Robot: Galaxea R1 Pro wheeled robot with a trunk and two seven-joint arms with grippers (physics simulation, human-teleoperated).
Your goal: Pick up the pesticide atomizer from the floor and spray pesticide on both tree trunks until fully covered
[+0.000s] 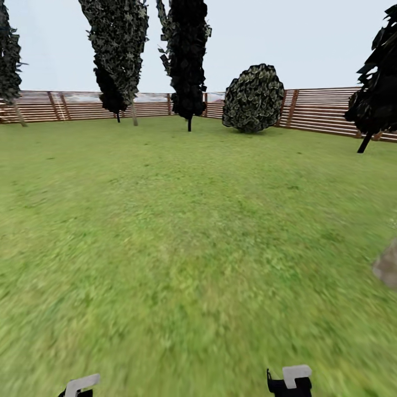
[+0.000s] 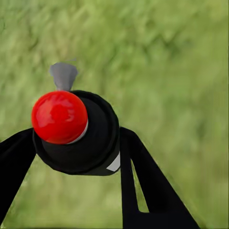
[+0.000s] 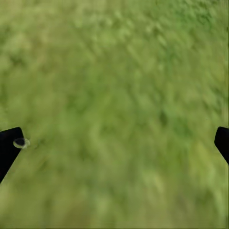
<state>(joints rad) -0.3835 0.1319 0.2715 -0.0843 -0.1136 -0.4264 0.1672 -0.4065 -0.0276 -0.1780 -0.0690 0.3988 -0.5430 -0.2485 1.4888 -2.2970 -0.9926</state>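
The pesticide atomizer (image 2: 90,143) is a black can with a red round cap (image 2: 59,117) and a grey nozzle (image 2: 63,75). My left gripper (image 2: 76,138) is shut on its body, black fingers (image 2: 143,181) on either side, over grass. My right gripper (image 3: 117,142) is open with nothing between its fingertips (image 3: 8,145), also over grass. Far off by the fence stand a tall tree (image 1: 118,38) with a mottled crown and a thin pale trunk (image 1: 134,114), and another tree (image 1: 8,60) at the left edge. Both arm ends, left (image 1: 80,385) and right (image 1: 292,379), sit low in the head view.
A wide green lawn (image 1: 182,237) runs to a brown slatted fence (image 1: 320,110). Near-black conifers (image 1: 187,60) and a round dark bush (image 1: 253,99) stand along it, with another dark tree (image 1: 377,88) at the right. The foot of a greyish tree trunk stands at the right edge.
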